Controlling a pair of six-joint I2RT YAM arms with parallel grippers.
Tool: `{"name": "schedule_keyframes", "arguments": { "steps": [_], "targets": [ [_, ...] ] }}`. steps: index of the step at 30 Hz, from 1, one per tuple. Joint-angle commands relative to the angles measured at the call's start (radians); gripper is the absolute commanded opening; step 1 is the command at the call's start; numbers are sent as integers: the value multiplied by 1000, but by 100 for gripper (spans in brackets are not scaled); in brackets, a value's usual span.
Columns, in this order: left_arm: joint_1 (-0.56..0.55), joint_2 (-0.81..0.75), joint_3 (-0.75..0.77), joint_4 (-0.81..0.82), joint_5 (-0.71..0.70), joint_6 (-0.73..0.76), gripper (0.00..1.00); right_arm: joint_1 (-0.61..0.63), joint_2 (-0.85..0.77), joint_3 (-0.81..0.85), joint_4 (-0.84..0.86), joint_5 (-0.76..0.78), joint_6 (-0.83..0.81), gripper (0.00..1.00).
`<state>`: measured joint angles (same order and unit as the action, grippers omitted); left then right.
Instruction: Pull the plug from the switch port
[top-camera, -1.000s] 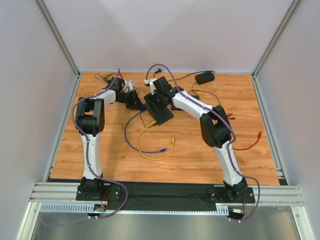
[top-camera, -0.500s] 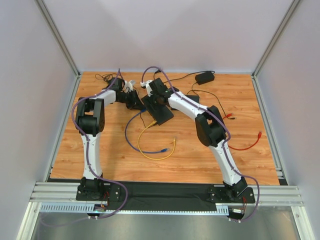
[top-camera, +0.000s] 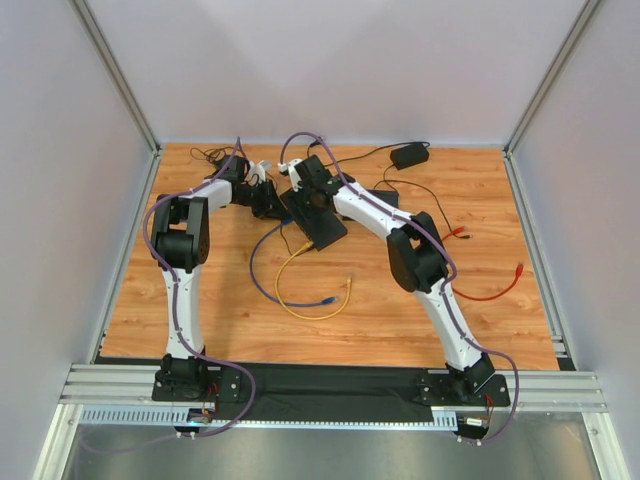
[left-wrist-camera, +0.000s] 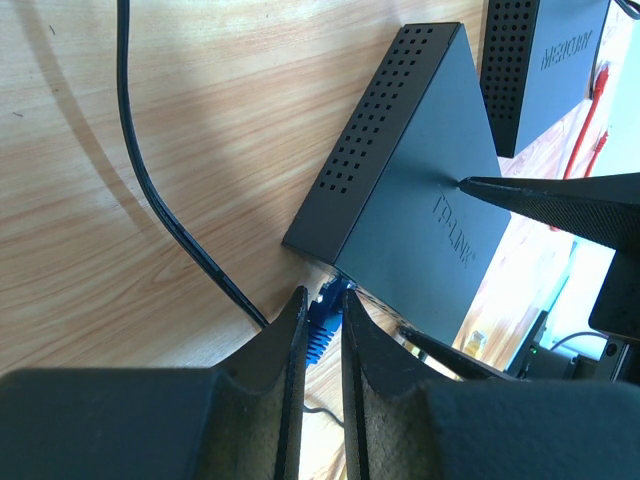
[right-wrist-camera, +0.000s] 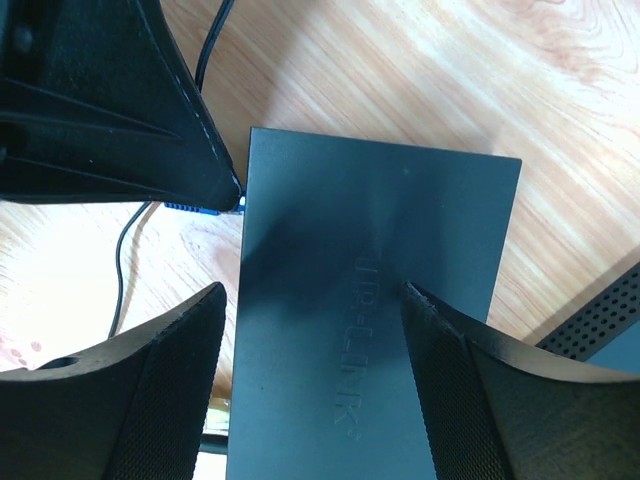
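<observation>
The black switch (left-wrist-camera: 420, 200) lies on the wooden table, seen in the top view as a dark slab (top-camera: 322, 225). A blue plug (left-wrist-camera: 322, 325) sits in a port on its left side. My left gripper (left-wrist-camera: 322, 300) is shut on that plug, one finger on each side of its ribbed boot. My right gripper (right-wrist-camera: 313, 300) is open above the switch (right-wrist-camera: 370, 300). One of its fingertips (left-wrist-camera: 470, 184) touches the switch's top and the other hangs just past the edge. The plug (right-wrist-camera: 195, 208) peeks out beside the left gripper's body.
A blue cable (top-camera: 262, 270) and a yellow cable (top-camera: 300, 312) loop across the table's middle. A red cable (top-camera: 495, 290) lies at the right, a black power adapter (top-camera: 408, 154) at the back. A second black box (left-wrist-camera: 545, 60) stands beside the switch.
The right arm has swung a little left over the switch and its jaws have narrowed slightly. The left gripper has stayed on the plug.
</observation>
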<state>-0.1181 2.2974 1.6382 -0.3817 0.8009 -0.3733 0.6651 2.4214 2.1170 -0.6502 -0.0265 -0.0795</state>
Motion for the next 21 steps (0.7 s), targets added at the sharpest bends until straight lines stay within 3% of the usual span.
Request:
{"name": "schedule_keyframes", "arguments": {
  "steps": [1, 21],
  "targets": [
    [-17, 7, -3, -48, -95, 20, 0, 8, 48, 29, -42, 2, 9, 72],
    [-17, -15, -37, -28, -91, 17, 0, 18, 114, 83, -85, 117, 37, 68]
  ]
}}
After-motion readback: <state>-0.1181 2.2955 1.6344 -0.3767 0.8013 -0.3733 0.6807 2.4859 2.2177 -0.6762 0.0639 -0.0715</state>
